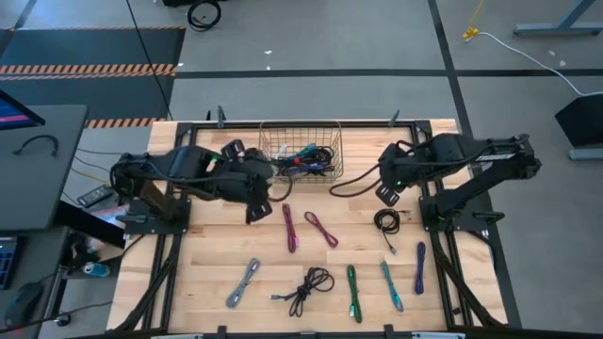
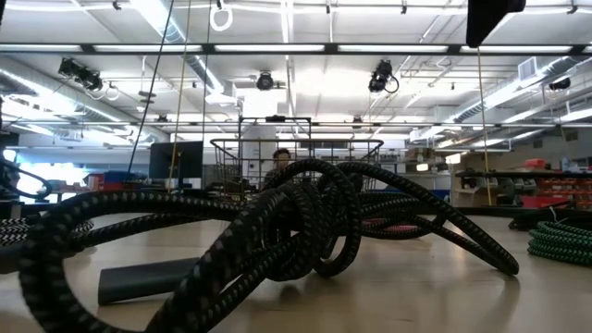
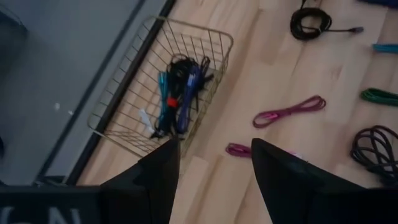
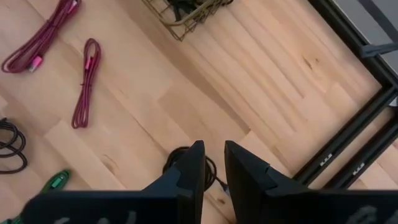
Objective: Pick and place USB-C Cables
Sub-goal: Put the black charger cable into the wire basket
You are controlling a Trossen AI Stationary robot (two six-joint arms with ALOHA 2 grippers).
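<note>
A wire basket at the table's far middle holds several cables, black, blue and teal. On the wood lie two magenta cables, a black coil, a grey bundle, a loose black cable, and green, teal and purple ones. My left gripper hangs open just left of the magenta pair, with one magenta end showing between its fingers. My right gripper hovers over the black coil with only a narrow gap between its fingers.
The basket's wire rim stands up from the table between the two arms. In the low view the loose black braided cable fills the foreground and a green bundle lies at the right. Bare wood lies between the basket and the cables.
</note>
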